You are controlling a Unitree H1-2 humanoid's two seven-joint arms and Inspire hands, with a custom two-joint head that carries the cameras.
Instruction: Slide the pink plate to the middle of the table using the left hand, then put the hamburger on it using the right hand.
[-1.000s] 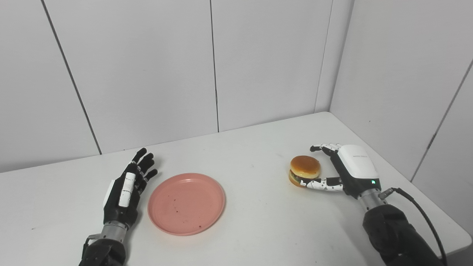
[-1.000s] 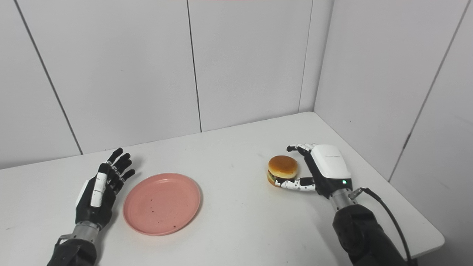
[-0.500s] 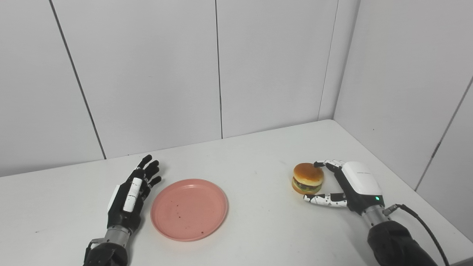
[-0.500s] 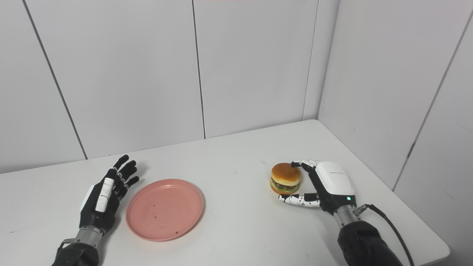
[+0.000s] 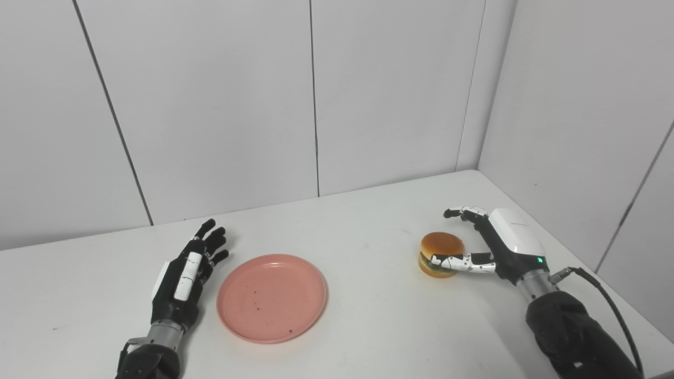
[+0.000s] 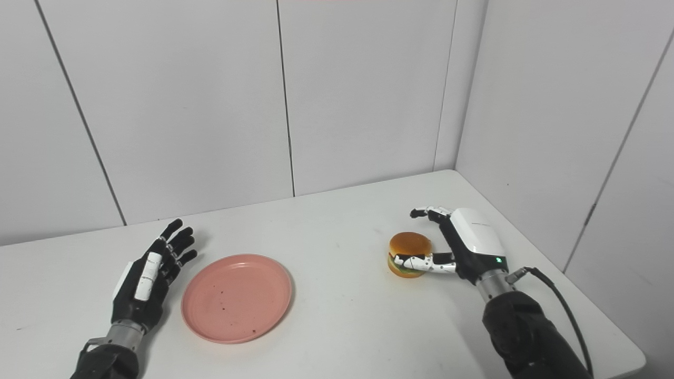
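Note:
The pink plate (image 5: 272, 297) lies flat on the white table (image 5: 368, 326), left of the middle. My left hand (image 5: 184, 276) is open, palm side toward the plate, just left of its rim and apart from it. The hamburger (image 5: 441, 253) stands on the table at the right. My right hand (image 5: 497, 245) is open right beside it: the thumb lies across the burger's front side, and the fingers (image 5: 457, 213) are spread above and behind it without closing on it.
Wall panels close off the back and the right side of the table. The table's right edge (image 6: 605, 316) runs close to my right forearm, from which a black cable (image 6: 558, 300) hangs.
The camera tilted, shifting the whole picture. My right hand's fingers have lifted off the burger's top and the thumb has come up against its front. The plate, the burger and the left hand have stayed put.

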